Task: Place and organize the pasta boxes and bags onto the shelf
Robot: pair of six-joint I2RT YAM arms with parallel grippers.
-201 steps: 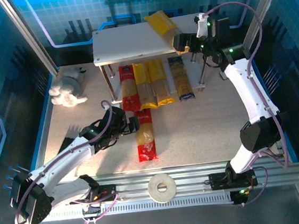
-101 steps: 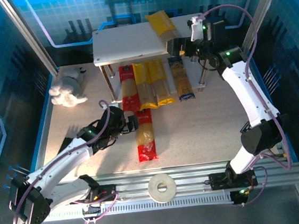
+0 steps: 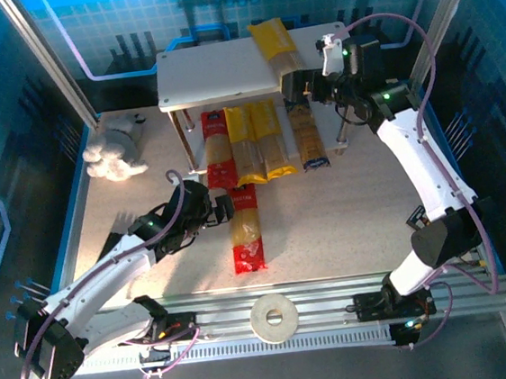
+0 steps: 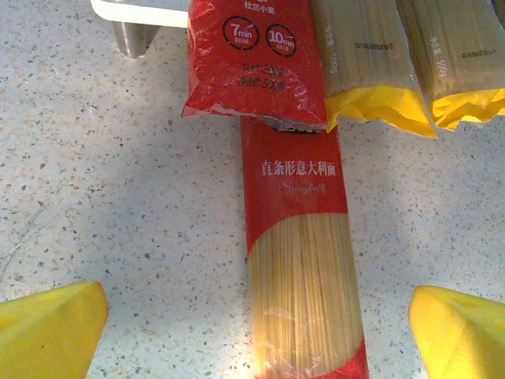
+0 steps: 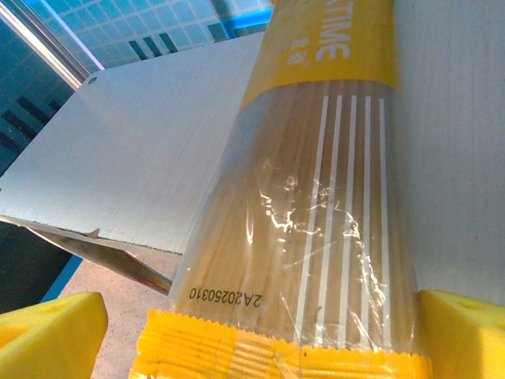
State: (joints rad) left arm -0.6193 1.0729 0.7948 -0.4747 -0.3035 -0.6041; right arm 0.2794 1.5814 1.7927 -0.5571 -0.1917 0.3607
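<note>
The shelf (image 3: 216,74) stands at the far side of the table (image 3: 346,216). One yellow pack (image 3: 276,47) lies on its top board, its near end overhanging the front edge. The right jaws are released wide, and their yellow pads (image 5: 49,335) sit on either side of that overhanging end (image 5: 308,237) without clamping it. Under the top board, four packs lie side by side with their near ends sticking out toward the arms: a red pack (image 3: 217,150), two yellow packs (image 3: 242,145) (image 3: 270,140), and a clear pack with dark blue ends (image 3: 307,134). A second red pack (image 3: 246,231) lies lengthwise on the table, with its far end tucked under the first red pack's near end (image 4: 256,63). The left jaws hang low over this second pack (image 4: 304,276), spread wide with nothing in them, one pad (image 4: 454,332) on each side of it. A white tape roll (image 3: 274,318) sits near the arm bases.
</note>
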